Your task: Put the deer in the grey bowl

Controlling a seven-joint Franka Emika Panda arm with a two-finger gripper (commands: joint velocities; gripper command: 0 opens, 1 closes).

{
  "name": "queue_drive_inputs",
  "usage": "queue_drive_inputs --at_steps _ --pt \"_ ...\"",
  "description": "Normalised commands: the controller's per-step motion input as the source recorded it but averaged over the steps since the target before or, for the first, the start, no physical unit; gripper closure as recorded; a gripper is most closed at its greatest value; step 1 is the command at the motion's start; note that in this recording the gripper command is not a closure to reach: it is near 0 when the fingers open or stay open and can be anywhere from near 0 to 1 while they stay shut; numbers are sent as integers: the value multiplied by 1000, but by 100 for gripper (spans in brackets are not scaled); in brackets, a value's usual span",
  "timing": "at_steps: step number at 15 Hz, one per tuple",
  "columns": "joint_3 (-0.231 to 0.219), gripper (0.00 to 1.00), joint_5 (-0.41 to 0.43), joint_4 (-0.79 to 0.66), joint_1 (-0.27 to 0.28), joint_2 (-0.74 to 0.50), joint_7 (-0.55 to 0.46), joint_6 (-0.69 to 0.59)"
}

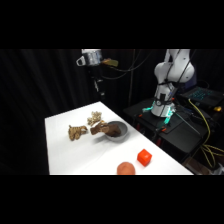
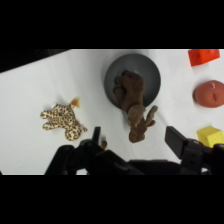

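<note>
The dark brown deer [image 2: 133, 100] lies with its hind end inside the grey bowl [image 2: 150, 70] and its head hanging out over the rim onto the table. In the side view the deer [image 1: 102, 129] drapes over the left edge of the bowl [image 1: 119, 136]. My gripper [image 1: 99, 86] hangs high above the table's far end, well clear of both. In the wrist view the gripper [image 2: 135, 137] is open, its fingers [image 2: 175, 138] wide apart and holding nothing.
One pale spotted and one brown striped toy animal [image 1: 77, 132] [image 1: 95, 119] lie left of the bowl; the wrist view shows one [image 2: 64, 121]. A red cube [image 1: 144, 157] and a red-orange ball [image 1: 126, 168] sit near the front edge. A yellow block [image 2: 210, 136] lies beside the ball [image 2: 210, 93].
</note>
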Motion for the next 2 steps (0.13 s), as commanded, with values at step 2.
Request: queue_drive_inputs --at_steps 2 --pt "-23 0 202 226 -5 185 -131 52"
